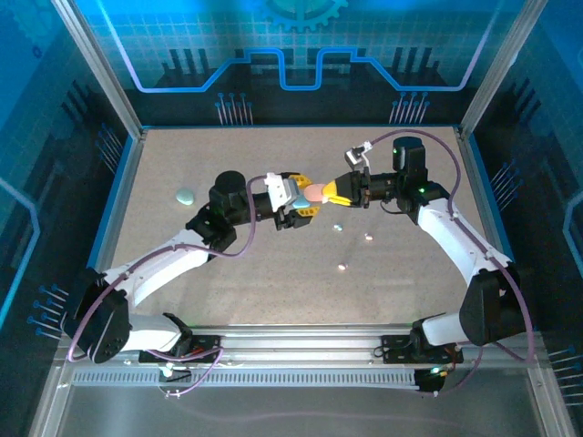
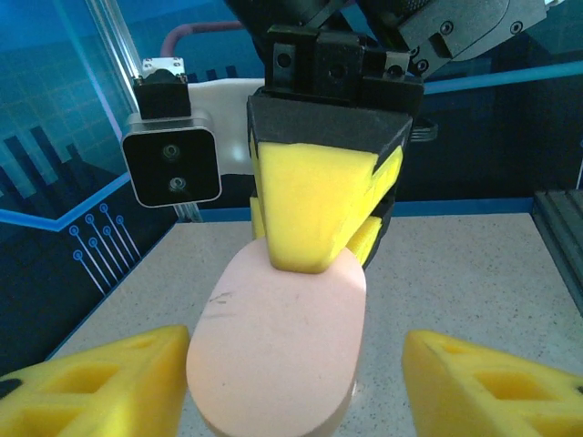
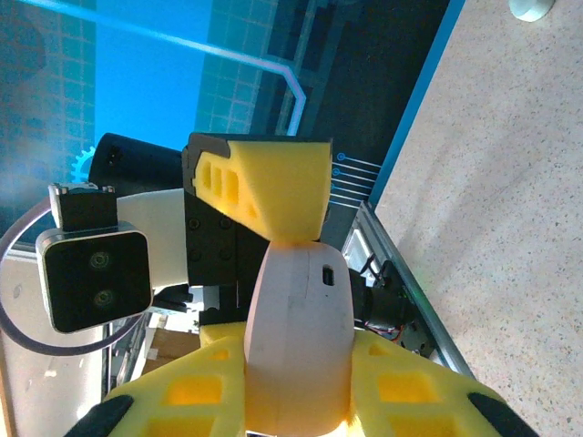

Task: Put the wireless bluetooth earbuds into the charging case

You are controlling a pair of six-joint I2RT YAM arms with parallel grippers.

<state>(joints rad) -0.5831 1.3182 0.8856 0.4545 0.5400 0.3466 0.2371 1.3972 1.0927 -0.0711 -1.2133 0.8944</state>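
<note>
- The right gripper [image 1: 328, 191] has the pink case [image 1: 314, 192] up off the surface [image 1: 273, 291], jaws pinching one end of it. The hold looks firm from both wrist views.
- In comes the left gripper [image 1: 302, 197] from the opposite side! Its jaws stand spread, one to each side of the case's free end, with a clear gap on at least one side.
- The case looks shut to me, with no open lid showing, so I'd say we're at the opening step.
- Nothing is loaded yet: the earbuds [image 1: 369, 238] lie loose on the surface near the grippers, three tiny pale beads that I can pick out.
- Left to do, by my reckoning: open the lid, then pick up the buds and seat them.
- A pale green case [image 1: 186, 196] sits alone, well off to the left.
- The surface is speckled beige. Blue walls [image 1: 301, 45] printed with circuit lines close it in, on a metal frame [image 1: 96, 55].
</note>
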